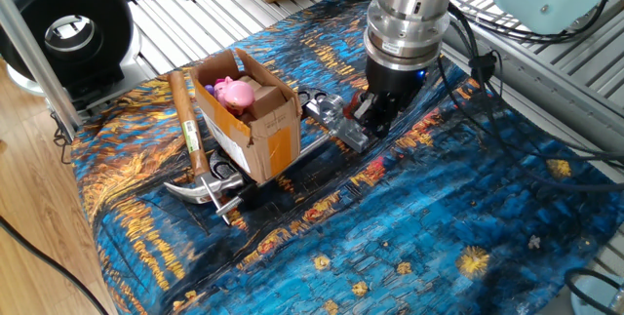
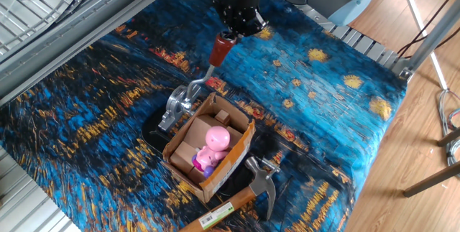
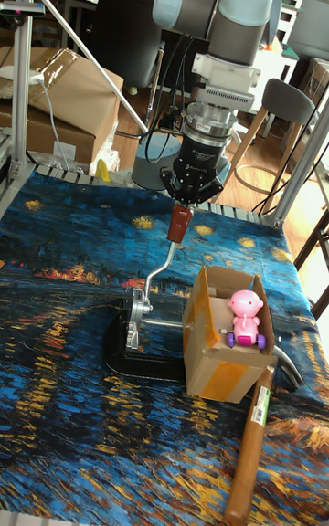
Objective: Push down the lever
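One fixed view: gripper [image 1: 375,120] sits low over the chrome fixture [image 1: 336,122] beside the cardboard box [image 1: 249,115]. Lever mostly hidden behind it; can't tell here if fingers are spread or pinched. Claw hammer [image 1: 195,154] lies along the box's left side on the blue patterned cloth over the table [image 1: 439,247].

Other fixed view: lever [image 2: 205,74] rises tilted from the fixture, red knob [image 2: 222,48] at its top touching the gripper tips, which look pressed together just above the knob. Pink toy [image 2: 213,144] sits in the box.

Tall fixed view: knob hangs right under the gripper, lever slanting down to the fixture on its dark base [image 3: 137,362].
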`<state>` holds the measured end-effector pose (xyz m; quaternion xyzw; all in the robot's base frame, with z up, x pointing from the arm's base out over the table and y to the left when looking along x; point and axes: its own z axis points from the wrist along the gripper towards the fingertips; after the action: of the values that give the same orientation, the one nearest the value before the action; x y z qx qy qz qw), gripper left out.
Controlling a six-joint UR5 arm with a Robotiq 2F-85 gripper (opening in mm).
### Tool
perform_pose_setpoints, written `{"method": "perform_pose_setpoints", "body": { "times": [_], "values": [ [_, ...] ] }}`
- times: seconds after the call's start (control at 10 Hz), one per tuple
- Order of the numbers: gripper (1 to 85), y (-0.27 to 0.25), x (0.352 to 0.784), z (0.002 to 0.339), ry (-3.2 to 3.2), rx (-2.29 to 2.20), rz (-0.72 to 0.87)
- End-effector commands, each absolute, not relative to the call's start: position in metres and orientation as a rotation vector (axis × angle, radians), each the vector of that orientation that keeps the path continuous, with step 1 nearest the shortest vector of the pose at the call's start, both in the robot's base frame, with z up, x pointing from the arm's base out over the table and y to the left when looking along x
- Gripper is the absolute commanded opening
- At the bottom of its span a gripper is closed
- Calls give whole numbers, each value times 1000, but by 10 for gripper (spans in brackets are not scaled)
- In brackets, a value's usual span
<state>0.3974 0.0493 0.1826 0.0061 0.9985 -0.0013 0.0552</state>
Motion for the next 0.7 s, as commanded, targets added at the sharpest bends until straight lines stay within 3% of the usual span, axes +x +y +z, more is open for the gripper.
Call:
{"method": "perform_pose_setpoints", "body": {
  "times": [0.0, 0.3, 0.6],
  "values": [
    [17, 56, 404, 193, 3016, 36, -8],
    [17, 48, 415, 193, 2973, -22, -5],
    [17, 61, 451, 228, 2907, -22, -25]
  ]
}}
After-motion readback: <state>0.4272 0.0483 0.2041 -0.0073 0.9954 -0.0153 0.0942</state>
